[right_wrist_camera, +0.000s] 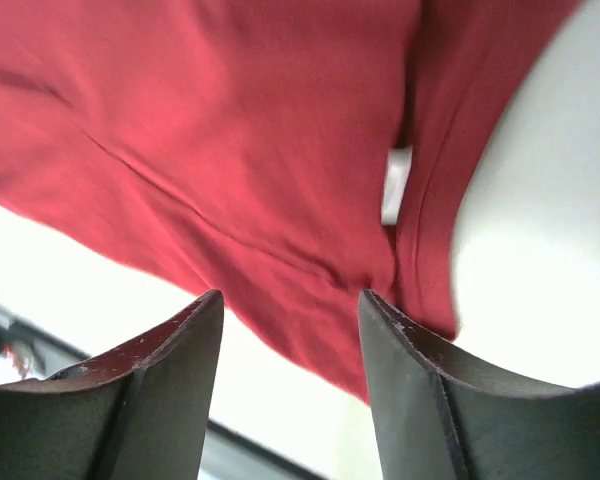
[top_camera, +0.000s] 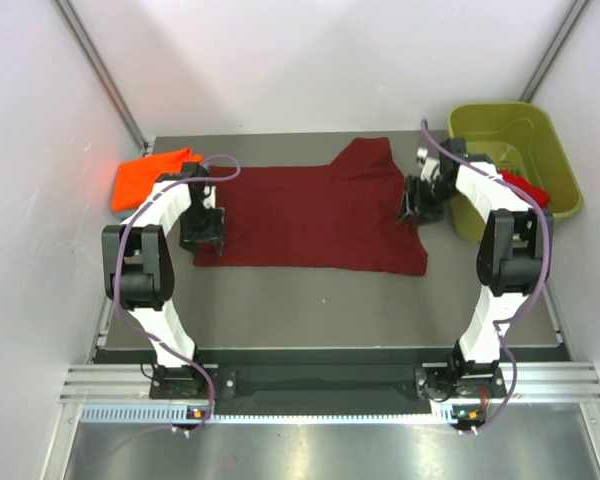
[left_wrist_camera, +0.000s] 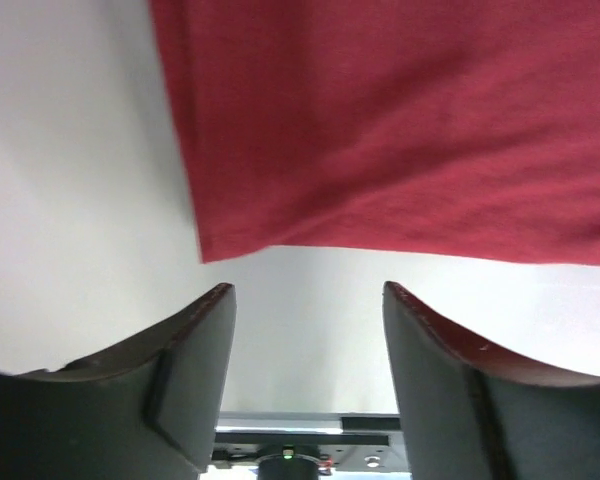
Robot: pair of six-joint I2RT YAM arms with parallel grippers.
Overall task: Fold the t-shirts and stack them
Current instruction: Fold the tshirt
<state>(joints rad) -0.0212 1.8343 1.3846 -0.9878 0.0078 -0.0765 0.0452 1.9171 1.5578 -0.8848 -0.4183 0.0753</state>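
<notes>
Top external: red t-shirt (top_camera: 527, 185) in olive bin (top_camera: 502, 126)

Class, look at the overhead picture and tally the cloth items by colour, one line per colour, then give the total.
Dark maroon t-shirt, spread on the table: 1
Orange t-shirt, at the far left: 1
Red cloth, partly hidden in the olive-green bin: 1
Total: 3

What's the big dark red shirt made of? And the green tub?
The dark red shirt looks like soft, matte cloth: it wrinkles and lies limp. The green tub is probably hard plastic: smooth, slightly shiny walls, stiff rim.
</notes>
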